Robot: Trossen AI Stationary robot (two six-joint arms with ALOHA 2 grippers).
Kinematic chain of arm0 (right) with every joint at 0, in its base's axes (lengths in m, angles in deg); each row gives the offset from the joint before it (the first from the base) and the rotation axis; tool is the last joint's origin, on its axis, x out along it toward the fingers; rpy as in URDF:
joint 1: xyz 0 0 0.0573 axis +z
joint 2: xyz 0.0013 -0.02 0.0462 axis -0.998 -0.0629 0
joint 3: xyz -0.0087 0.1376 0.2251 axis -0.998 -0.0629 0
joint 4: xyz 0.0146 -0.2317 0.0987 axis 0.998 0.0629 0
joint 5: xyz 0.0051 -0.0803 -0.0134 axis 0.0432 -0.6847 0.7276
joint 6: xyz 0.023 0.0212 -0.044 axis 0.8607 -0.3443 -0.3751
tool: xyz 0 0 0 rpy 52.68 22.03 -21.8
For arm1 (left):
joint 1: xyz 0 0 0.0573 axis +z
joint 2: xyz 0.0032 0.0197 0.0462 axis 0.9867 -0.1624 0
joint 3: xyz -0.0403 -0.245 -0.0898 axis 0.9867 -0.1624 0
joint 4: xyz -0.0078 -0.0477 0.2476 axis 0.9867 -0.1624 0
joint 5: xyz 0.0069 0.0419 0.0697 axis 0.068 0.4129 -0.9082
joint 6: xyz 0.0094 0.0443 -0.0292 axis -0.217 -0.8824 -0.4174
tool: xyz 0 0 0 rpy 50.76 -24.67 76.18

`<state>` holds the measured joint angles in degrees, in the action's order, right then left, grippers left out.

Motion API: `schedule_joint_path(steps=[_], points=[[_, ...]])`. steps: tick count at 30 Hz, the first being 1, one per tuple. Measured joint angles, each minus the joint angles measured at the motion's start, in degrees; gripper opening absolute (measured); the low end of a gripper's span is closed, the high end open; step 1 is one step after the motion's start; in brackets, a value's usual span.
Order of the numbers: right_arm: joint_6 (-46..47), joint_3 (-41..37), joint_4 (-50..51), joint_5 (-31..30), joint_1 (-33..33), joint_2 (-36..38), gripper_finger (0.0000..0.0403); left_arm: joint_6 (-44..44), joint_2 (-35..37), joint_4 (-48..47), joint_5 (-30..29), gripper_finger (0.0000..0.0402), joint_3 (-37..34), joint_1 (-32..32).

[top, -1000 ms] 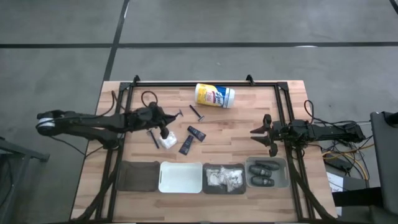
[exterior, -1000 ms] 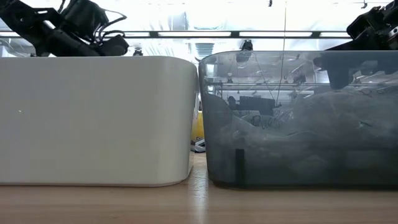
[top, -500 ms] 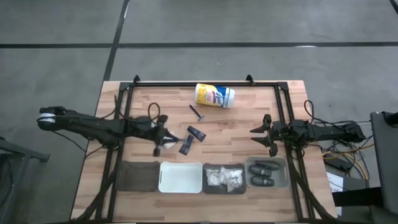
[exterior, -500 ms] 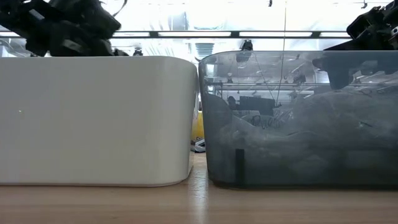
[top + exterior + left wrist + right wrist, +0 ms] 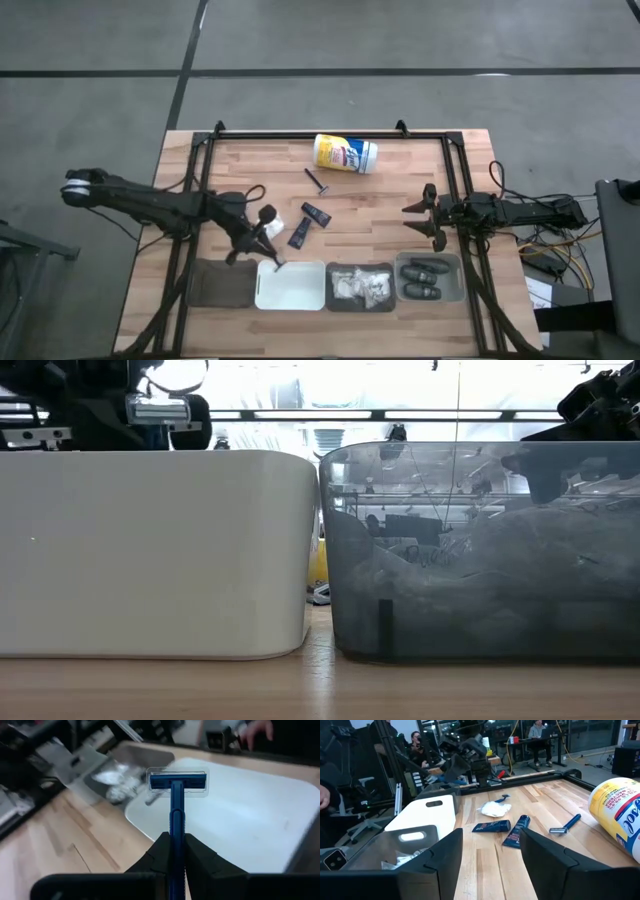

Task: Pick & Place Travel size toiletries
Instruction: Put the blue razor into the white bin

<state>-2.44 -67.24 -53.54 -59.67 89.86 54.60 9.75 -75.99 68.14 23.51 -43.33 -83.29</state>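
My left gripper (image 5: 266, 246) is shut on a blue razor (image 5: 176, 805), whose head hangs over the far rim of the white bin (image 5: 292, 287). A second razor (image 5: 317, 181), two black tubes (image 5: 316, 215) (image 5: 298, 234) and a white packet (image 5: 270, 229) lie flat on the wood. More packets fill one clear bin (image 5: 360, 287), and dark oval pods (image 5: 422, 279) lie in another. My right gripper (image 5: 424, 216) hangs open at the table's right, clear of everything. My left gripper pinches the razor's handle (image 5: 175, 844) between its two fingers (image 5: 161, 854). The handle runs on along the line of the fingers, and the head (image 5: 177, 781) sticks out ahead of them. The fingers slant down toward the near edge. The razor is lifted clear above the white bin.
A yellow-and-white canister (image 5: 345, 153) lies on its side at the far middle. A dark bin (image 5: 222, 283) stands left of the white one. A black frame (image 5: 330, 133) rims the table. People and desks show beyond the table in the right wrist view.
My left gripper has swung from beside the white packet toward the near edge, to the white bin's far rim, and has rolled about its own line. The razor has gone with it.
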Motion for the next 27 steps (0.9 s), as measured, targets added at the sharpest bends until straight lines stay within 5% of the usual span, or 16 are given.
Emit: schedule_joint_path(steps=[8,16,27], points=[[-0.01,0.00,-0.02,0.00,0.00,-0.06,0.0201,-5.87,-10.92,-17.64,-0.53,0.0035,13.21,-0.43],[0.00,0.00,0.00,0.00,0.00,-0.04,0.0183,-9.54,-22.29,-22.09,-7.89,0.0035,21.37,-4.72],[0.02,0.00,0.01,0.00,0.00,-0.06,0.0149,-8.50,-28.48,-21.91,-13.45,0.0046,26.20,-11.31]])
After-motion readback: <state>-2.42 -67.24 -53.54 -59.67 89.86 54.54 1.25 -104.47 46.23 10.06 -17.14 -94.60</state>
